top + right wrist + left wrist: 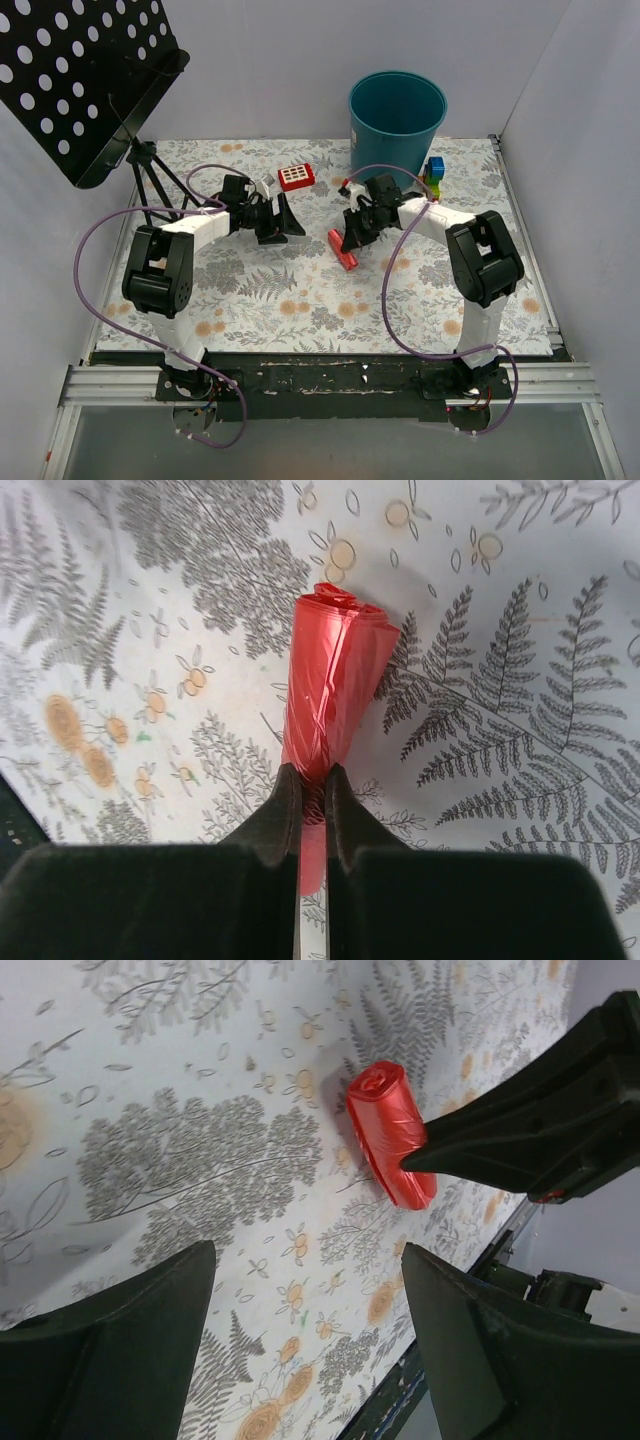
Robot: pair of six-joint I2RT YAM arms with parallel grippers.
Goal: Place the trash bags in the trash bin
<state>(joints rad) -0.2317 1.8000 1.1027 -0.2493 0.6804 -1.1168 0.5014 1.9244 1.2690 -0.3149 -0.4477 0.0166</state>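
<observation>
The trash bags (342,250) are a tight red-pink roll of glossy film lying on the floral cloth at the table's middle. My right gripper (312,785) is shut on the roll (330,685), its jaws pinching the film near one end; in the top view it (352,238) sits just above the roll. The roll also shows in the left wrist view (390,1132). My left gripper (305,1290) is open and empty, a short way left of the roll (285,222). The teal trash bin (396,112) stands upright at the back, right of centre.
A small red block with a white grid (296,177) lies left of the bin. A stack of coloured blocks (434,175) stands right of the bin. A black perforated music stand (85,75) rises at the back left. White walls enclose the table.
</observation>
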